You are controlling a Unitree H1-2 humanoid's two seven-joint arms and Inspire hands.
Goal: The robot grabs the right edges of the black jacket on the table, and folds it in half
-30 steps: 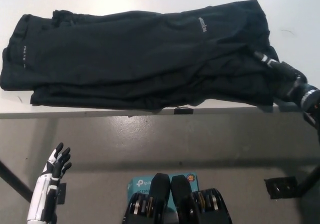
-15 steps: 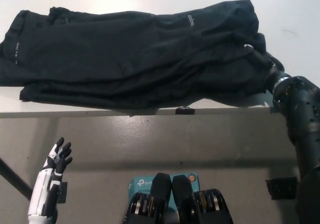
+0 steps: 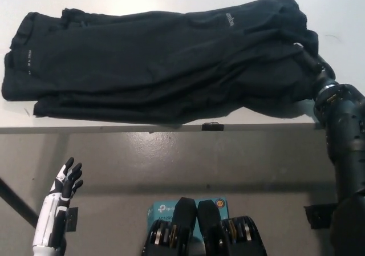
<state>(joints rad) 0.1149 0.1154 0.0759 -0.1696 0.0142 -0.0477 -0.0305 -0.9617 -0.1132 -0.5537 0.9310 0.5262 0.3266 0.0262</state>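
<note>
You are looking at the black jacket (image 3: 159, 62) lying spread across the white table (image 3: 342, 11), its length running from picture left to picture right and covering most of the tabletop in view. Its near hem is lying along the table's front edge, and a small white logo (image 3: 230, 21) is showing on the upper right part of the cloth. At the left end, a short line of white print (image 3: 25, 59) is sitting near the cuff. The right part of the jacket is bunching into thick folds and ridges.

Your right hand (image 3: 308, 59) is reaching into those folds at the jacket's right edge, with the black forearm (image 3: 345, 136) coming up from the bottom right corner of the picture. The hand is black against black cloth, so you cannot tell from here whether its fingers are pinching the fabric or only resting among the folds; its thumb is showing on top of the cloth.

Your left hand (image 3: 65, 179) is resting low at the lower left, well apart from the table and below its front edge, over the grey floor (image 3: 199, 159). It is holding nothing, and its fingers are pointing upward, slightly apart. A teal box (image 3: 157, 210) is lying on the floor near the bottom middle.
</note>
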